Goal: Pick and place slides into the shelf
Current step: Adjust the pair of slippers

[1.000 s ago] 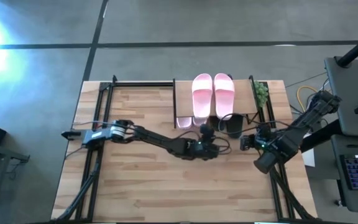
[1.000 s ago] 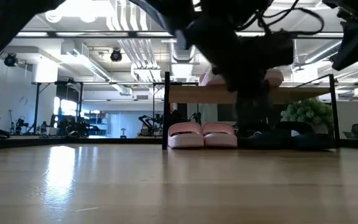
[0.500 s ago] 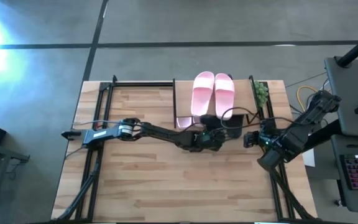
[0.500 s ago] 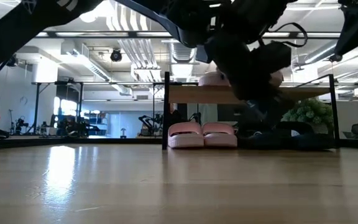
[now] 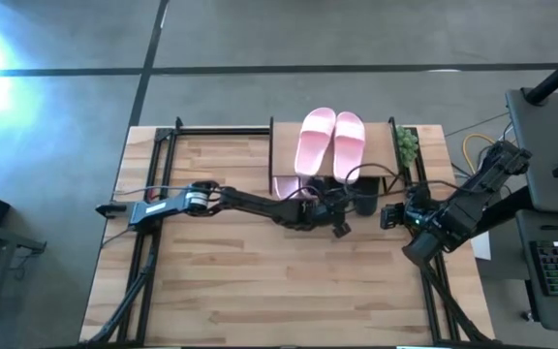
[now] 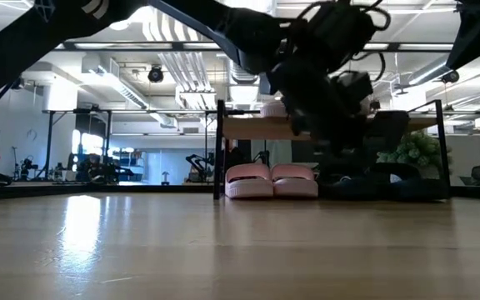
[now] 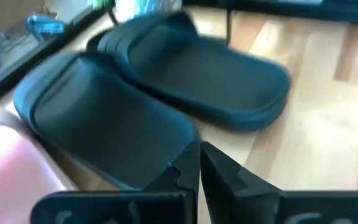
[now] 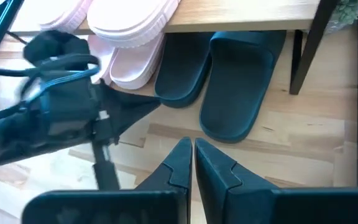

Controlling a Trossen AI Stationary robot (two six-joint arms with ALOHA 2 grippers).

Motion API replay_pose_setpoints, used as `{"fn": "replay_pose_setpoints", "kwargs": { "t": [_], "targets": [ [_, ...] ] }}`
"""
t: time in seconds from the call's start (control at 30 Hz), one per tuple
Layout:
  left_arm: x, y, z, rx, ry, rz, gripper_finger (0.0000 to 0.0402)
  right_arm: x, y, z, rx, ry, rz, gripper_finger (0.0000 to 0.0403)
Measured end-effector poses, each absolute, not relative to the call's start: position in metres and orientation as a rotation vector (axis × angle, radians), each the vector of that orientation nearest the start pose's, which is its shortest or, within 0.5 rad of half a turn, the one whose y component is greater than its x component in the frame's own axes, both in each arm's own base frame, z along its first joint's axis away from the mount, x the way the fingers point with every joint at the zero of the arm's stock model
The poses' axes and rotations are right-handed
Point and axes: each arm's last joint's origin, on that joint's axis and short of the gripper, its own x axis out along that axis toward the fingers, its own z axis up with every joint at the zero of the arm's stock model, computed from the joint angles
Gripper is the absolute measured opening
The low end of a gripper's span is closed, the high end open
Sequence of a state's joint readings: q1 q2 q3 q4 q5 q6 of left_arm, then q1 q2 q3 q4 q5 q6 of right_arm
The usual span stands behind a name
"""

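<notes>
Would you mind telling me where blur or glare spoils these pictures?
High view: white glare washes out the floor at the upper left. Left wrist view: the black slides are smeared by blur. Right wrist view: the left hand is streaked, while the shelf looks sharp. Low view: the arm overhead is a dark, soft silhouette against bright ceiling lights.

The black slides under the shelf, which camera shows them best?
The right wrist view: both black slides lie side by side under the shelf, heels poking out. The left wrist view shows them close but blurred. In the high view the board and left arm cover them; the low view gives dark shapes only.
</notes>
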State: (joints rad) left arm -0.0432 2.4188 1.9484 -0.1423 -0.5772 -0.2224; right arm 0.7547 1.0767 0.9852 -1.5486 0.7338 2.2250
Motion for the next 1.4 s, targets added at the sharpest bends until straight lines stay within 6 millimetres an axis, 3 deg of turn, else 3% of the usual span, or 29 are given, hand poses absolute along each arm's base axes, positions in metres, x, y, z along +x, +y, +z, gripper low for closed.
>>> {"fn": "replay_pose_setpoints", "kwargs": {
  "t": [0.27, 0.47, 0.8, 0.93, 1.13, 1.27, 1.4],
  "targets": [
    [0.539, 0.013, 0.145, -0.057, 0.53, 0.672, 0.0, 0.115, 0.081, 0.283, 0.855, 0.535, -1.051, 0.0013],
    [0.54, 0.027, 0.14, -0.093, 0.519, 0.72, 0.0, 0.119, 0.085, 0.28, 0.853, 0.538, -1.053, 0.0013],
    [0.541, 0.027, 0.121, -0.087, 0.557, 0.698, 0.0, 0.14, 0.111, 0.261, 0.889, 0.743, -1.024, 0.0013],
    [0.541, 0.026, 0.12, -0.087, 0.56, 0.696, 0.0, 0.152, 0.126, 0.244, 0.858, 0.817, -1.042, 0.0013],
    [0.541, 0.026, 0.122, -0.088, 0.564, 0.691, 0.0, 0.158, 0.139, 0.194, 0.811, 0.894, -1.223, 0.0013],
    [0.54, 0.022, 0.122, -0.084, 0.588, 0.676, 0.0, 0.161, 0.136, 0.164, 0.981, 0.914, -1.181, 0.0013],
    [0.538, 0.018, 0.122, -0.08, 0.595, 0.673, 0.0, 0.162, 0.119, 0.15, 1.133, 0.792, -1.111, 0.0013]
  ]
}}
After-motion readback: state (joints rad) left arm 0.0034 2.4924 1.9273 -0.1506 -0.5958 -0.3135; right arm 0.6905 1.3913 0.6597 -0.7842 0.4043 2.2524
